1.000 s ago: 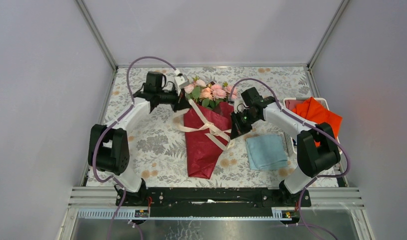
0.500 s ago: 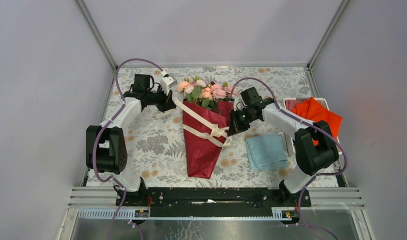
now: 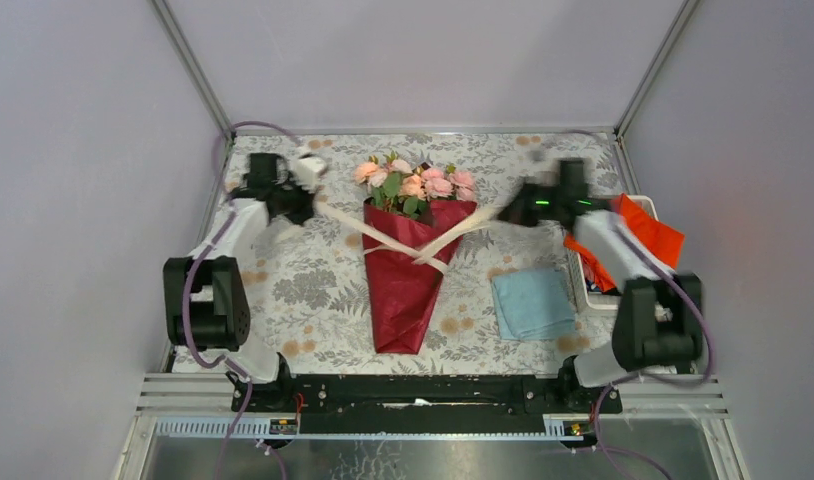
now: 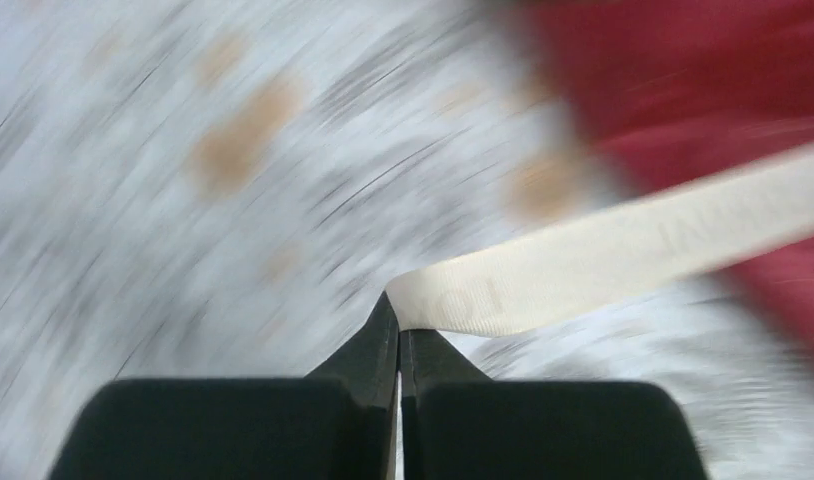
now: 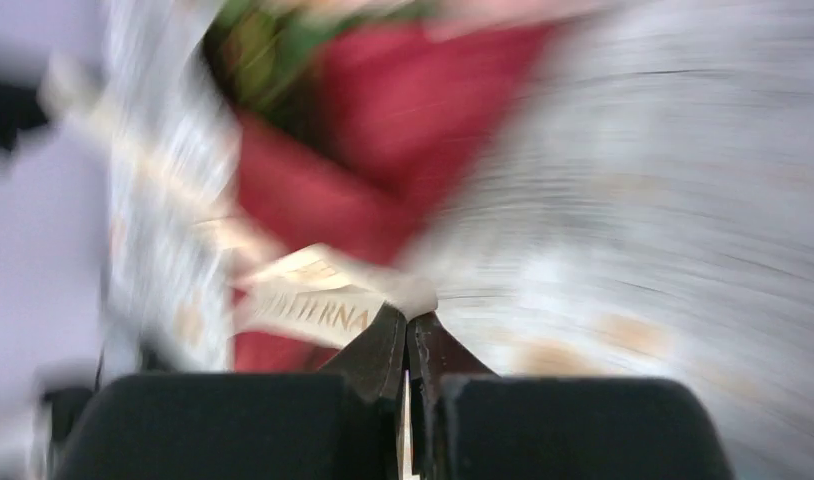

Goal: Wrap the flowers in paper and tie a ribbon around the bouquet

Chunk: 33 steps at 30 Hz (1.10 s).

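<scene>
Bouquet (image 3: 403, 270) lies at the middle of the table (image 3: 303, 290), narrow end toward the arm bases, wide end toward the far wall. Flowers (image 3: 415, 183) stick out of the wide end. Paper (image 3: 398, 305) is rolled round the stems as a tapering cone. Wrapping: judged done.

Ribbon (image 3: 415, 243) runs over the upper part of the cone, just below the blooms. Its two tails cross on the front of the paper in an X, then run out straight to either side, one to each arm. Whether a knot has formed at the crossing: cannot tell, too small in the top view.

Judgement: tying is under way, at the tightening stage. Left to do: finish the knot or bow and let go of the tails.

Left end effector (image 3: 308, 206): jaws closed on one ribbon end; the wrist view shows the flat band pinched right at the fingertips. The left arm reaches to the far left of the table, well apart from the bouquet, with its tail taut back to the cone.

Right end effector (image 3: 515, 212): jaws pinched on the other tail, gold lettering on the ribbon just beside the tips. The right arm reaches far right, its forearm over the orange-red cloth (image 3: 651, 232) and beyond the blue cloth (image 3: 531, 303). The top view is smeared there, and both wrist views are smeared too.
</scene>
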Tool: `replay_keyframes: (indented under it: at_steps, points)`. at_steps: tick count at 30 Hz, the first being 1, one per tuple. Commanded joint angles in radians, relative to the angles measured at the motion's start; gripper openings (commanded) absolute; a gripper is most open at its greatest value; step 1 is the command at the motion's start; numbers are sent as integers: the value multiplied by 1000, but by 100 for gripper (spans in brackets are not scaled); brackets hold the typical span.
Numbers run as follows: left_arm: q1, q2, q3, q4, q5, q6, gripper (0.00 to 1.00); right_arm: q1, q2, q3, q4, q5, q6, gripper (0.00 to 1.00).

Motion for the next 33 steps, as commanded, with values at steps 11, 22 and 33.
replay_keyframes:
  at_steps: [11, 22, 33]
  points:
    - [764, -3, -188, 115, -494, 270, 0, -850, -475, -467, 344, 276, 309, 0]
    - [768, 36, -188, 154, -502, 286, 0, -943, -431, -435, 363, 201, 308, 0]
    - [780, 45, -178, 165, -514, 301, 0, -977, -414, -436, 375, 168, 300, 0]
